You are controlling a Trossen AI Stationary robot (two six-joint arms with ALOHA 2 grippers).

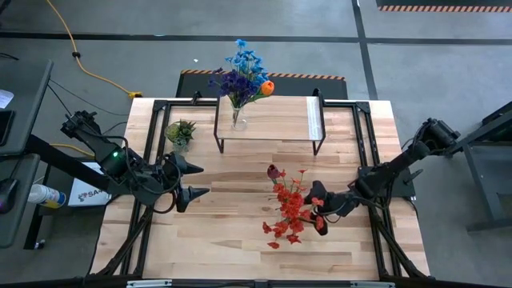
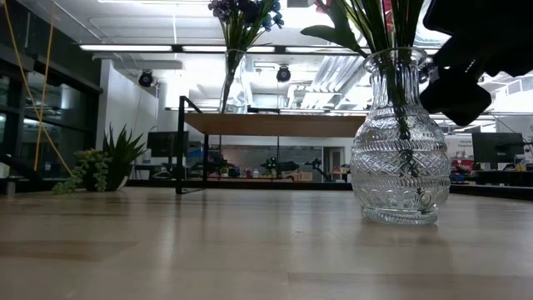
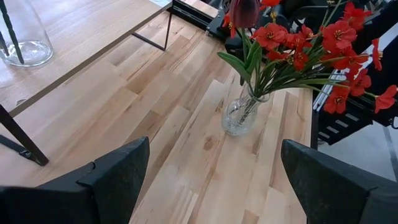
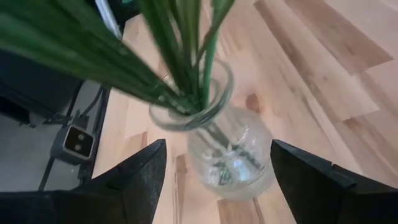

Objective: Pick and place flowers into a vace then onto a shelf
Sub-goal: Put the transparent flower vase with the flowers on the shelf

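A clear patterned glass vase (image 2: 396,158) stands on its base on the tabletop right of centre. It holds red flowers (image 1: 290,212) and one dark maroon tulip (image 1: 274,171). My right gripper (image 4: 217,146) is open at the vase's right side, a finger on either side of its body (image 4: 230,155), and I see no touch. A second glass vase (image 1: 238,120) with blue, purple and orange flowers (image 1: 244,72) stands on the left end of the shelf (image 1: 276,120). My left gripper (image 1: 198,180) hangs open over the table's left part, pointing toward the red flowers.
A small spiky green potted plant (image 1: 180,132) sits left of the shelf. Black frame rails (image 1: 370,168) run along both sides of the table. Bare wood lies between the two grippers and along the near edge (image 1: 240,256).
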